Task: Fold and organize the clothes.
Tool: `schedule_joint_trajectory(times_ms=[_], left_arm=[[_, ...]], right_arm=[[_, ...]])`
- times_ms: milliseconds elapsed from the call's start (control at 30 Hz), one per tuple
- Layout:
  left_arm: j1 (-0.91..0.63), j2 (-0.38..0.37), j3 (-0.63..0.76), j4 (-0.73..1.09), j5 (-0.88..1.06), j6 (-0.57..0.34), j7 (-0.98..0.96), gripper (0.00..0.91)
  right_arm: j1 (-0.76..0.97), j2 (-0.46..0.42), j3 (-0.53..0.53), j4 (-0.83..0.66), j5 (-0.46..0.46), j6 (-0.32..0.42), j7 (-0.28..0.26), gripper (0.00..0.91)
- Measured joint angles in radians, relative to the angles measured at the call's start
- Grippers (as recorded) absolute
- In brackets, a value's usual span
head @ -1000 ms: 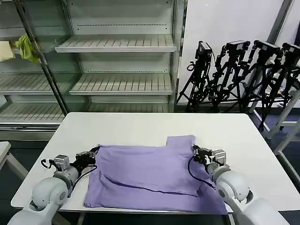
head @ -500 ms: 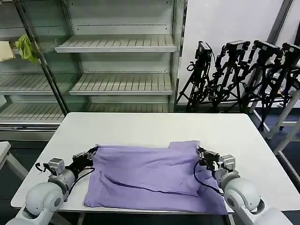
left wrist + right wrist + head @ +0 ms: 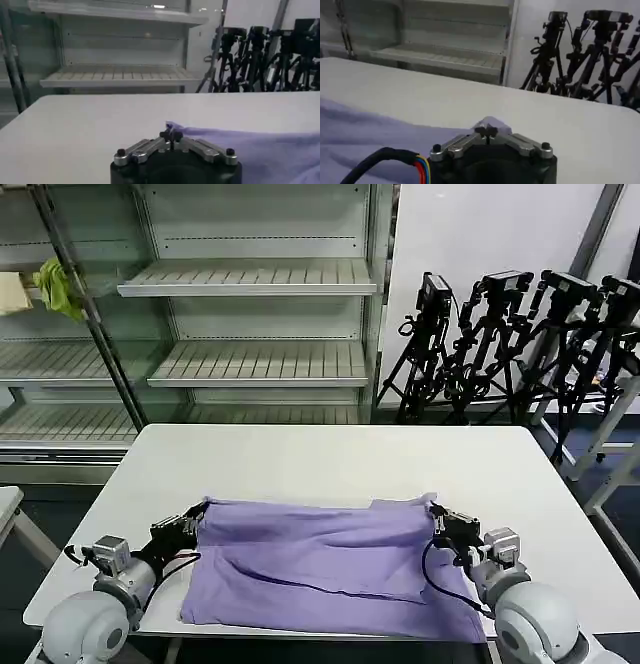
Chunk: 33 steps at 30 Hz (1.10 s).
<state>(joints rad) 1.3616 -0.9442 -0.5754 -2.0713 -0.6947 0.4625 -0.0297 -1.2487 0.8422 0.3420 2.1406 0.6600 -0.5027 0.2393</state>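
A lavender T-shirt (image 3: 320, 559) lies partly folded on the white table (image 3: 330, 454), spread along the near edge between the two arms, its upper layer doubled over toward the robot so that a lower layer shows as a strip along the near side. No print can be made out on the fabric that faces up. The left gripper (image 3: 196, 515) sits at the shirt's far left corner, raised well above the tabletop, and the left wrist view shows its fingertips closed together on a pinch of the purple cloth (image 3: 240, 150) at that corner (image 3: 171, 135). The right gripper (image 3: 437, 511) holds the far right corner in the same way; in the right wrist view its tips meet on a small raised tuft of lavender fabric (image 3: 487, 131). The near right corner of the shirt is partly covered by the right arm's rounded white housing, and the near edge of the table is cut off by both forearms. Behind the table stand empty metal shelves (image 3: 250, 364), with a yellow-green cloth (image 3: 55, 284) hanging at the far left, and a cluster of black tripods (image 3: 510, 344) at the right.
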Motion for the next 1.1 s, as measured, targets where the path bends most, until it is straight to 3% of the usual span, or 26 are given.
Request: schedule_joint_trajectory(times_ms=[1100], left_arm=[[0.108,-0.004,-0.072,-0.074,-0.004,-0.009,-0.006,0.01]], right_arm=[[-0.073,0.005,0.016,0.017,-0.084,0.058,-0.029,0.0]])
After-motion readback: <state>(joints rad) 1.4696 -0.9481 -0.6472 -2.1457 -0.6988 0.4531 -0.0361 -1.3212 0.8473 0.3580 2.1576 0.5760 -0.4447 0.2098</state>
